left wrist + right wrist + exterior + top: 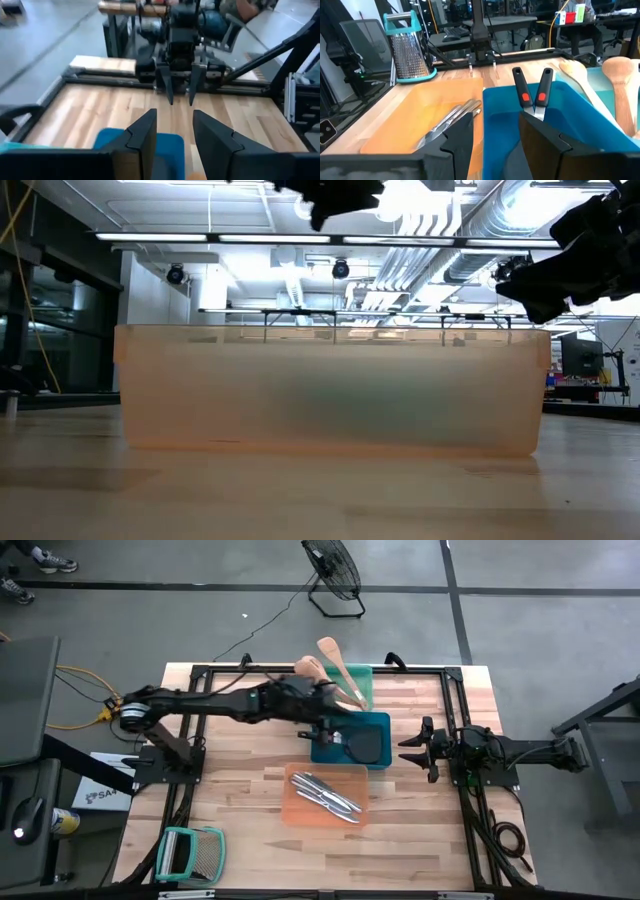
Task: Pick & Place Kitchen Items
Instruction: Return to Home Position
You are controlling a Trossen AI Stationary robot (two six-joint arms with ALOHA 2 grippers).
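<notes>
Several wooden spoons (335, 670): pale, poking out of green tray (366, 673)
Black spatulas (522, 91): red-patched handles, in blue tray (384, 721)
Silver knives (325, 795): in orange tray (300, 810)
Left jaws: open, above blue tray
Right jaws: open, near it

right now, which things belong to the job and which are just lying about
job: wooden spoons, green tray; black spatulas, blue tray; silver utensils, orange tray; left gripper over blue tray, right gripper beside it
lying about: box grater, floor fan

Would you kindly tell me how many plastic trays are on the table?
3: in the high view, the green tray uppermost, the blue tray below it, the orange tray lowest.
</notes>
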